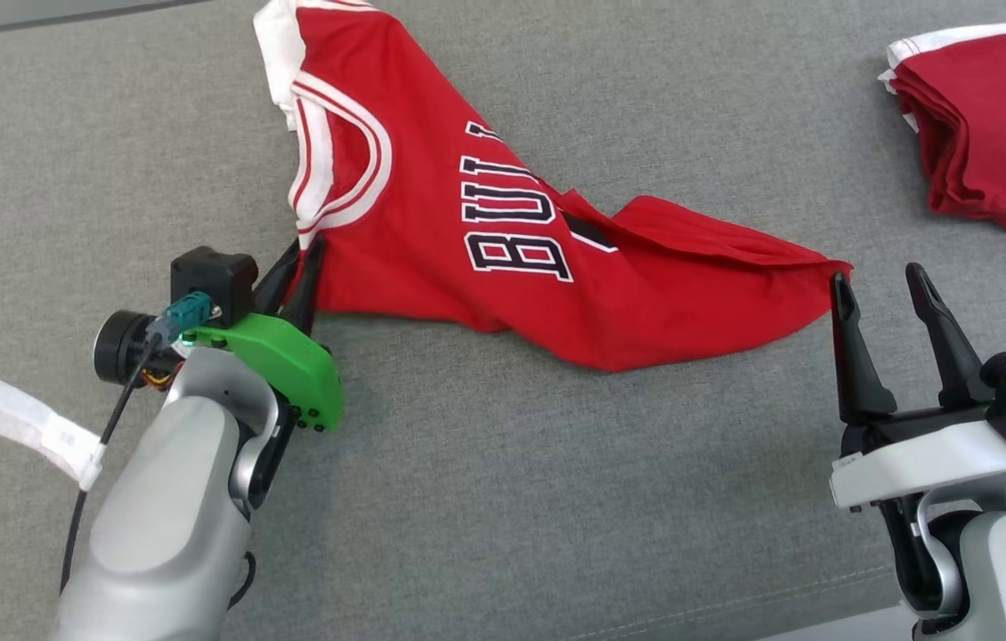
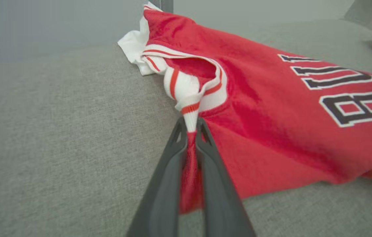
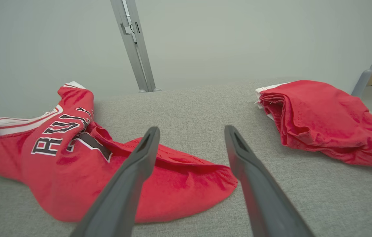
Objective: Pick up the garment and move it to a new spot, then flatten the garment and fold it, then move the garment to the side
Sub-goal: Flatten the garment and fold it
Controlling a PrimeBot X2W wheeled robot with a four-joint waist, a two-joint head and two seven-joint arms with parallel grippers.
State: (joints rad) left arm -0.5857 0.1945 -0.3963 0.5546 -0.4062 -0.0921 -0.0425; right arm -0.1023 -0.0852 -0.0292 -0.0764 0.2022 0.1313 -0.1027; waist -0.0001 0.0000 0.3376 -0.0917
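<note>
Red jersey (image 1: 485,214) knit cloth, matt; grey surface (image 1: 556,499) coarse woven fabric; gripper fingers (image 3: 130,184) matt dark plastic; folded garment (image 1: 993,125) soft cloth

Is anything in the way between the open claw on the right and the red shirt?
Nothing visible. The right gripper stands open just beside a corner of the shirt, only bare grey cushion between them.

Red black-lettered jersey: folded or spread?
Neither: the red black-lettered jersey lies rumpled on grey fabric, hem creased over, white-trimmed edge pinched in the shut left gripper.
</note>
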